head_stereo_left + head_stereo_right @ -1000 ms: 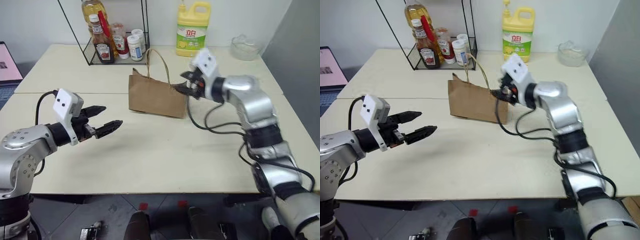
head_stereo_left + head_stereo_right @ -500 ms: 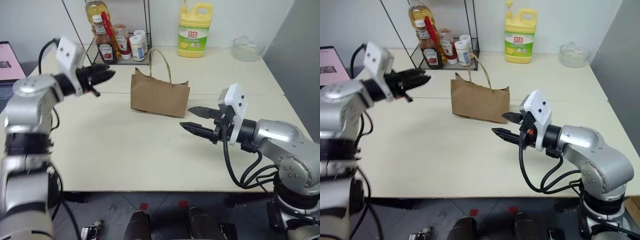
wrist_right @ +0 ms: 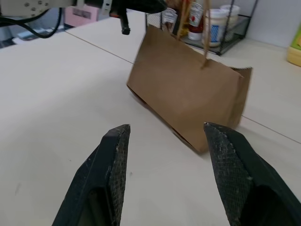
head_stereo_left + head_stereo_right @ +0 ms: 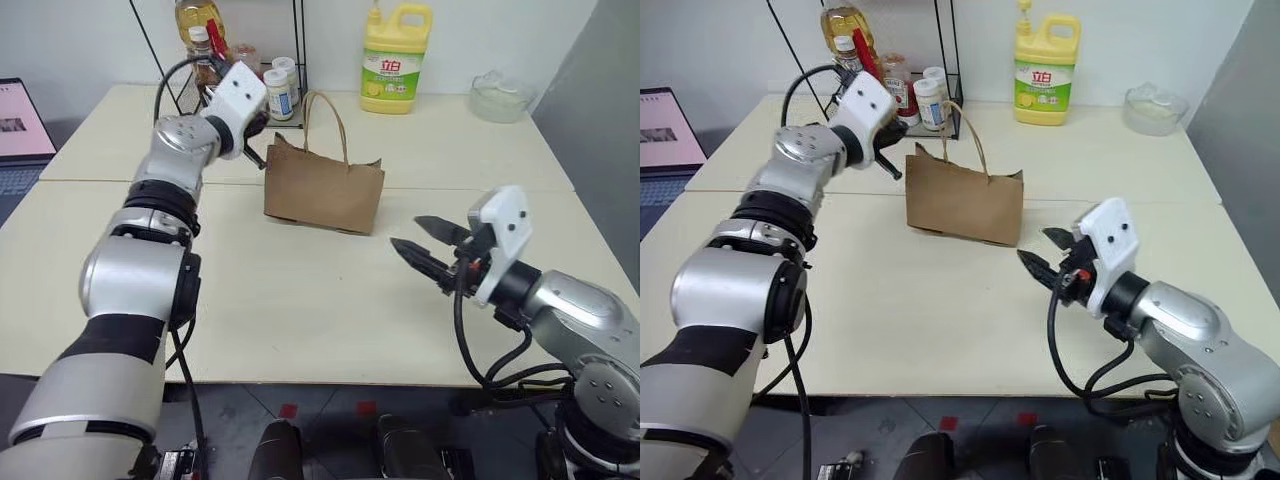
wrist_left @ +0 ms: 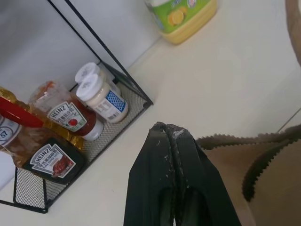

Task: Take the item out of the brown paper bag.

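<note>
Bright, even light; soft shadows

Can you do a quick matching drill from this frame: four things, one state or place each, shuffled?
Things:
1. left claw
2. right claw
3. brown paper bag
4. yellow detergent jug

States or places:
A. upright on the table, handles up
B. fingers shut together, at the bag's top edge
C. at the back of the table, by the wall
D. fingers apart, nothing between them, short of the bag

Pairs: 1-B, 2-D, 3-A, 4-C
</note>
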`<state>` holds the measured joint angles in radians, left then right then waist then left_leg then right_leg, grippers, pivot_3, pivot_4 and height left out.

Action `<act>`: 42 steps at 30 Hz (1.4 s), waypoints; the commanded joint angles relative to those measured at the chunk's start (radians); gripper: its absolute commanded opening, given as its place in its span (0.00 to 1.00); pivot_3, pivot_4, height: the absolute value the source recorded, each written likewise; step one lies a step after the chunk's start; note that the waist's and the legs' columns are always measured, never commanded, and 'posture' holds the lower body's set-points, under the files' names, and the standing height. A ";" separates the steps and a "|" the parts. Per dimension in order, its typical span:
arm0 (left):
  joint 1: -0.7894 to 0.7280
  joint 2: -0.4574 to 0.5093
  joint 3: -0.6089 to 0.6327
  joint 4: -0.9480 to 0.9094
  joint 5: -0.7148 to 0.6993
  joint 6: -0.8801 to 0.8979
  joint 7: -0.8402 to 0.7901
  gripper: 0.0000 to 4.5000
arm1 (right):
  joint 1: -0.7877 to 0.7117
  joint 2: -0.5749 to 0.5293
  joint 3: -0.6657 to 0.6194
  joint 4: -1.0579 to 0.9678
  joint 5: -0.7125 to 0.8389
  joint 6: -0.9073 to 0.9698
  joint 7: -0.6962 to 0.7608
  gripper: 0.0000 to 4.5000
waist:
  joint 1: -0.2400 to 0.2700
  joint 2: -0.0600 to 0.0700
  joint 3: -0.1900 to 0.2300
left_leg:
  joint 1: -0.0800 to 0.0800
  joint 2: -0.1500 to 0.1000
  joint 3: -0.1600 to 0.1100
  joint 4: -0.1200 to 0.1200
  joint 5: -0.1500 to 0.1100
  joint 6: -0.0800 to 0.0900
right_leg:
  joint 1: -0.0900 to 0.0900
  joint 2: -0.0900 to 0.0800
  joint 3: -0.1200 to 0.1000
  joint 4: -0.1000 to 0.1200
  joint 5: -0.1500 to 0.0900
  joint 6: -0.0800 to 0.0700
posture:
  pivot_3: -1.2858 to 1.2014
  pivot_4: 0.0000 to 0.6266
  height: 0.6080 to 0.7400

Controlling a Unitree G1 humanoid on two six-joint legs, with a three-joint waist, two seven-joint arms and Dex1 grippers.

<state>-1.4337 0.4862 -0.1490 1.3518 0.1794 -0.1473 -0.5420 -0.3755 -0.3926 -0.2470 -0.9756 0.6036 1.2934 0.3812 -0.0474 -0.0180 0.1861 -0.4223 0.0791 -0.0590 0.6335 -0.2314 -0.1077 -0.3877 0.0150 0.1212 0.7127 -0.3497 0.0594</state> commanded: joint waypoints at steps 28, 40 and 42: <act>0.157 0.179 -0.046 -0.328 -0.071 0.116 -1.067 0.00 | 0.203 -0.416 -0.046 0.009 0.596 -0.269 -0.241 0.58 | -0.012 0.000 0.000 | 0.001 0.000 0.000 0.000 0.000 0.003 | 0.003 0.000 0.000 0.000 0.000 0.000 | 0.52 0.24 1.00; 0.604 0.374 -0.075 -1.199 -0.446 0.506 -1.020 0.00 | 0.204 -0.443 0.080 0.034 0.444 -0.369 -0.142 0.58 | -0.001 0.000 0.000 | 0.001 0.001 -0.004 0.007 0.000 0.003 | 0.006 0.000 -0.003 0.001 0.000 0.000 | 0.52 0.24 1.00; 0.614 0.380 -0.043 -1.208 -0.436 0.448 -0.996 0.00 | 0.208 -0.442 0.092 0.033 0.403 -0.394 -0.121 0.58 | 0.000 0.000 0.000 | 0.001 0.001 -0.005 0.008 0.000 0.003 | 0.008 0.000 -0.003 0.001 0.000 0.000 | 0.52 0.24 1.00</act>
<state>-0.8134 0.8430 -0.2524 0.1770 -0.2492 0.3424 -1.5572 -0.1703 -0.8258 -0.1520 -0.9254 1.0384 0.9389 0.2403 -0.0478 -0.0182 0.1862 -0.4205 0.0800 -0.0641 0.6421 -0.2311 -0.1043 -0.3796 0.0153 0.1177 0.7141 -0.3500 0.0594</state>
